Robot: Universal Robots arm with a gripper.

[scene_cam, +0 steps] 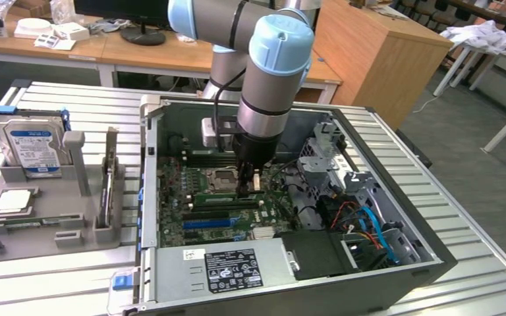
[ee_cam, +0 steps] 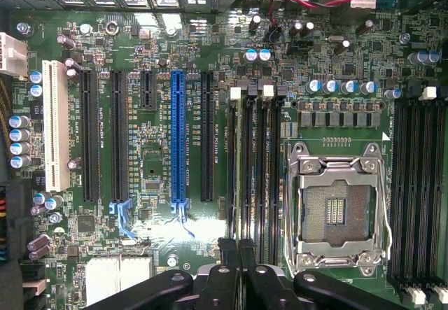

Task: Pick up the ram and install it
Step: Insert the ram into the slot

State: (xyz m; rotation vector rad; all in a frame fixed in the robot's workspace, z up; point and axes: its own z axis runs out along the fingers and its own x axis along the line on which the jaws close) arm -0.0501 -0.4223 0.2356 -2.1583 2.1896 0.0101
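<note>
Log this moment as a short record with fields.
tool: the tool is shut on the ram, inside the open computer case
ram: green stick lying along the memory slots beside the CPU socket
seating: cannot tell
CPU socket: empty
tray: the tray holds the hard drive, at the exterior view's left
</note>
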